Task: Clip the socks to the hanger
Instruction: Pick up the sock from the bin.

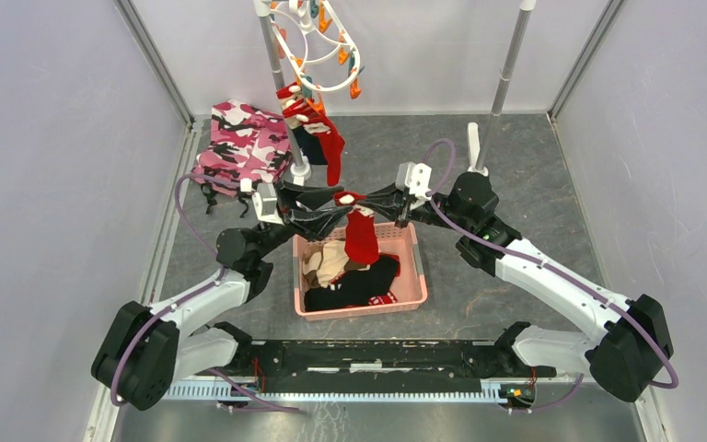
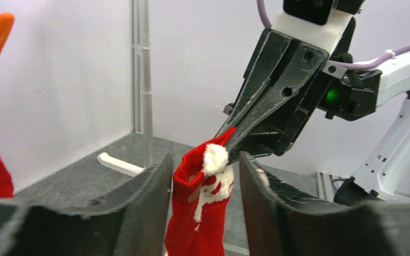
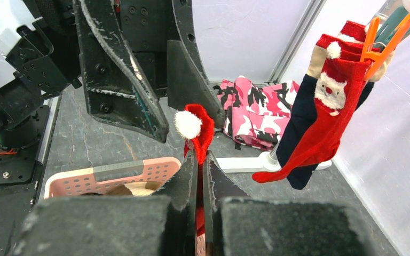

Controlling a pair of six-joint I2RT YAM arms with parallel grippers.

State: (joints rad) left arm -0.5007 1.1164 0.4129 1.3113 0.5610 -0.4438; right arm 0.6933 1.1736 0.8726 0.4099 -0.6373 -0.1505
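The red sock [image 1: 361, 235] hangs with its long axis vertical, cuff up, toe pointing down over the pink basket [image 1: 419, 276] mid-bench. The right pincer [image 3: 200, 160] pinches its cuff; the left pincer [image 2: 203, 173] straddles it, jaws apart.

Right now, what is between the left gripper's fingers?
The red sock hangs between the open fingers of the left gripper, its top end pinched by the right gripper. The left wrist view shows it.
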